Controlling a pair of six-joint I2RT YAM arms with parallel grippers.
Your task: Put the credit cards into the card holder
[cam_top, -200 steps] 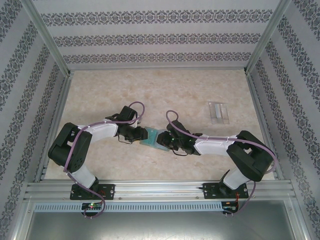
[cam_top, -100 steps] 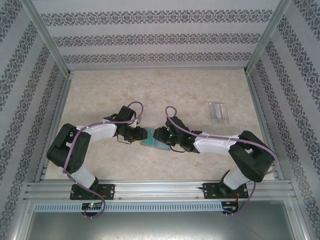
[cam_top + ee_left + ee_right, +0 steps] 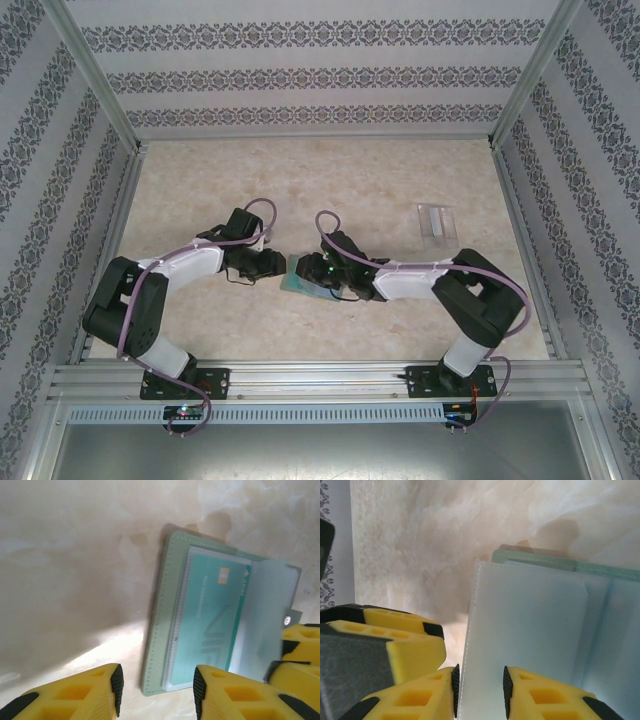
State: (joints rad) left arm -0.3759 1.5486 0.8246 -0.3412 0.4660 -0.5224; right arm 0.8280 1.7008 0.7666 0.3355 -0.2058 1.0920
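The card holder (image 3: 299, 279) lies open on the table between my two grippers, sage green with clear inner leaves (image 3: 172, 615). A teal card (image 3: 210, 622) sits in its clear pocket. A clear box with a pale card in it lies at the back right. My left gripper (image 3: 157, 687) is open, its fingers on either side of the holder's near corner without touching it. My right gripper (image 3: 479, 690) is narrowly open at the opposite side, with the left edge of a pale clear leaf (image 3: 530, 615) lying in the gap between its pads. Its fingers (image 3: 300, 650) are over the holder, by the leaf's free edge.
Patterned walls and metal rails (image 3: 310, 380) enclose the marbled table (image 3: 330, 180). The two grippers are very close together over the holder; the left gripper's fingers (image 3: 395, 640) are just beside the right ones.
The right gripper has moved left over the card holder. The left gripper has shifted slightly left and back, and both arms' elbows have swung.
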